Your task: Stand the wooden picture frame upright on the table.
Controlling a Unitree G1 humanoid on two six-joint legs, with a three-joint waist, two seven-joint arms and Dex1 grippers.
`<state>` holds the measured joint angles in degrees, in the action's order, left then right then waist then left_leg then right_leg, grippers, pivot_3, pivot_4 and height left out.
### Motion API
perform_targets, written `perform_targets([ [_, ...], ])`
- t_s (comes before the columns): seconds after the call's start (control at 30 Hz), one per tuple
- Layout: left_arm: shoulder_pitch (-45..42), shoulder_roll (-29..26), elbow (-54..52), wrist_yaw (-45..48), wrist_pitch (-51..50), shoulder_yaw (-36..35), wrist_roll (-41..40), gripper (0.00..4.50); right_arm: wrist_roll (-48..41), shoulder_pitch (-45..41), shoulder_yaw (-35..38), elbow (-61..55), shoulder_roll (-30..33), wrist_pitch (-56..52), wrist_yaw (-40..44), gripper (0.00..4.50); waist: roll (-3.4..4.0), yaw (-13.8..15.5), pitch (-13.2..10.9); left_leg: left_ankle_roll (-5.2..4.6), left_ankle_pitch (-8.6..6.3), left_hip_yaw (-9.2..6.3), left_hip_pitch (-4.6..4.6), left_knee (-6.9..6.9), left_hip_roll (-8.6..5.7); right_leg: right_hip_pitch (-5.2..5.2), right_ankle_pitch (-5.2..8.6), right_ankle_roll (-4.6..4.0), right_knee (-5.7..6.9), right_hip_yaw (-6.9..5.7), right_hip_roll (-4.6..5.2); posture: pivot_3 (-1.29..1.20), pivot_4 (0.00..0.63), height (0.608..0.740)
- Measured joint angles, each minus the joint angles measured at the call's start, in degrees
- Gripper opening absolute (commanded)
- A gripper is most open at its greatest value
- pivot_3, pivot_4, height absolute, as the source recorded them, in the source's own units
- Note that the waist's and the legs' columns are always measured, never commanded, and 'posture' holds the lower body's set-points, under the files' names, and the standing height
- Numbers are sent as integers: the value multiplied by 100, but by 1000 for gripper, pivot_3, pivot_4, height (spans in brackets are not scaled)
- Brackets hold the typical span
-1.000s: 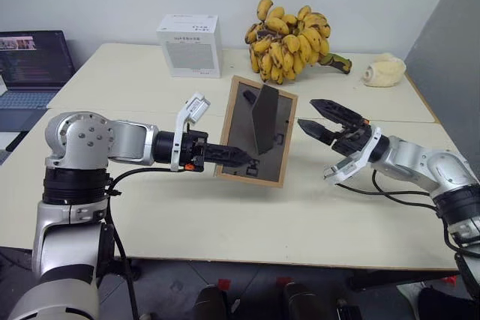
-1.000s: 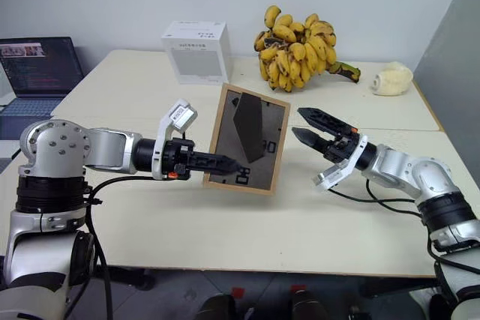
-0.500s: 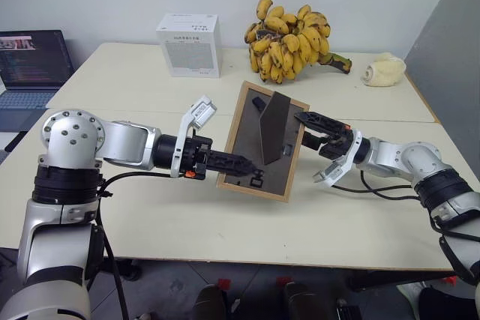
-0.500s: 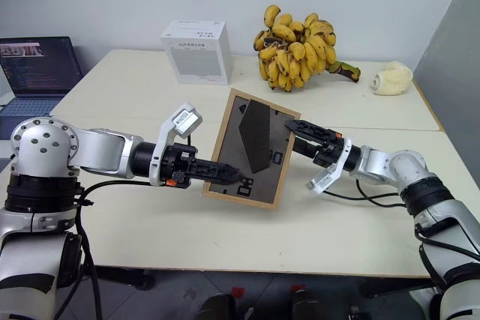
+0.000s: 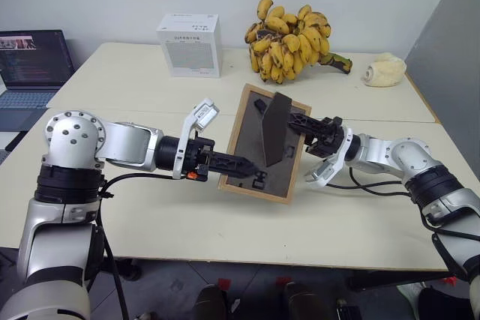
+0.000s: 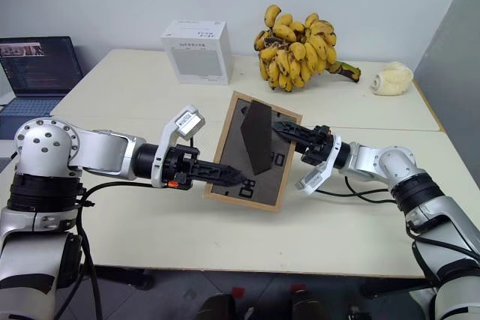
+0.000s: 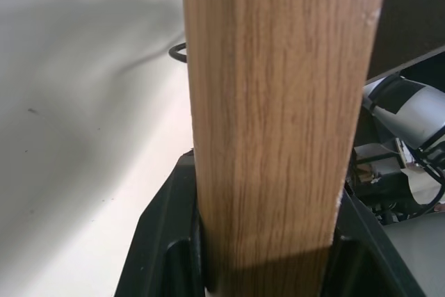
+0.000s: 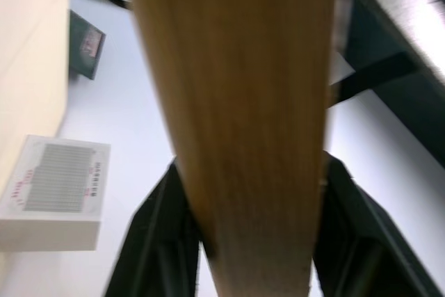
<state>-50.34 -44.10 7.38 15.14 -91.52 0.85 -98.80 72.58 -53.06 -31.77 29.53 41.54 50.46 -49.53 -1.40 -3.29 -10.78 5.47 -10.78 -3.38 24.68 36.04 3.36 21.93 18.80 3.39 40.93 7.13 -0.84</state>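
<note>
Right gripper [image 6: 289, 131] came in from the side over the last second and closed its jaws on the far edge of the picture frame [image 6: 251, 153]. A second back it hung well clear with jaws wide apart; now the wrist view showed the wood edge seated between both fingers [image 8: 156, 241]. Looked like a clamp, though the closing may not have been finished.

Left gripper [image 5: 236, 162] hadn't changed: jaws clamped on the frame's near edge, wood filling the gap between its fingers [image 7: 167, 227].

Frame was held in the air between the two arms, above the tabletop [image 5: 150, 215] and not touching it. Tilted, back panel facing the camera, black easel stand [image 5: 274, 131] swung out from the back. Tilt had shifted a bit as the arms adjusted; the lower edge sat farther from the tabletop seam.

What it meant: the frame now had a two-handed hold, so it could be rotated or passed over. The stand was already open, so my guess at what remained was turning it upright, lowering it until the bottom edge and the stand foot both touched, then letting go.

Risk: two grips on opposite edges could twist the frame if the arms moved out of step.

White box [image 5: 189, 44], bananas [image 5: 289, 39] and laptop [image 5: 30, 65] sat well apart, clear of the work.
</note>
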Motion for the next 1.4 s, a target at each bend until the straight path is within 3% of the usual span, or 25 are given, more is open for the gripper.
perform_targets([
  [0.3, 8, -81, -4, -77, 145, 106, -171, 1277, 1, -6, -5, -22, 13, -58, -7, 1337, 0, 0, 0, 0, 0, 0, 0, 0, -1, 0, 0, 0, 0, 0, 0, 0, 150, 740],
  [0.37, 9, -81, -4, -88, 185, 114, -190, 1984, -4, -6, -4, -22, 13, -91, -6, 1336, 0, 1, 0, 0, 0, 0, 0, 0, -1, 0, 0, 0, 0, 0, 0, 0, 150, 740],
  [0.47, 4, -87, -69, -167, 329, 113, -204, 2551, -11, -2, -62, -4, 12, -74, 92, 1336, 0, 1, 0, 0, 0, 0, 0, 0, -1, -1, 0, 0, 0, 0, 0, 0, 150, 740],
  [0.6, 74, -115, -523, 2, 536, 33, 221, 2628, -34, -6, -92, 22, 5, -69, 130, 1336, 0, 2, 0, 0, 0, 1, 0, 0, -1, -1, 0, 0, 0, 1, 0, 0, 150, 740],
  [0.8, 1052, -664, -1777, 1434, 1628, -1199, 1398, 2628, -183, -315, -157, 479, -141, 95, -47, 1336, 0, -87, 0, 0, 0, 6, 0, -4, 6, 4, 3, -6, 1, 2, -1, 0, 150, 740],
  [0.9, 1970, -1009, -2685, 2216, 1923, -2202, 1410, 2628, 8, -542, -461, 1133, -230, 147, -84, 1336, -8, -144, 3, 0, 0, 5, 0, -5, 6, 1, 5, -9, -4, 0, 2, 0, 150, 740],
  [1.03, 3605, -1127, -3792, 2550, 2057, -3155, 1379, 2628, -81, -736, -668, 2257, -577, 441, 179, 1336, -14, -160, -2, -1, 0, 4, -1, -3, 6, -1, 5, -10, 1, 0, 5, 0, 150, 740],
  [1.17, 5167, -897, -4922, 2558, 2400, -3831, 1766, 2628, -1184, -1071, -401, 3420, -1078, 1110, 1358, 1336, -19, -184, -5, -1, -1, -1, -23, -6, 8, -29, 6, -13, -3, -8, 4, 0, 150, 740],
  [1.27, 6048, -625, -5289, 2524, 2736, -4197, 2100, 2628, -2463, -1088, 137, 3987, -1504, 1495, 2764, 1336, -25, -184, -9, -2, -2, -8, -59, -10, 10, -67, 11, -21, -7, -16, 3, 0, 150, 740],
  [1.3, 6274, -544, -5350, 2511, 2845, -4300, 2233, 2628, -2970, -1080, 378, 4129, -1696, 1531, 3463, 1336, -29, -188, -13, -2, -3, -7, -79, -16, 12, -86, 12, -23, -10, -15, 2, 0, 150, 740],
  [1.4, 6794, -277, -5428, 2397, 3230, -4563, 2661, 2628, -5276, -809, 1382, 4113, -2493, 867, 6673, 1336, -32, -201, -16, 0, -5, -20, -127, -26, 22, -145, 17, -31, -21, -30, -5, 0, 150, 740],
])
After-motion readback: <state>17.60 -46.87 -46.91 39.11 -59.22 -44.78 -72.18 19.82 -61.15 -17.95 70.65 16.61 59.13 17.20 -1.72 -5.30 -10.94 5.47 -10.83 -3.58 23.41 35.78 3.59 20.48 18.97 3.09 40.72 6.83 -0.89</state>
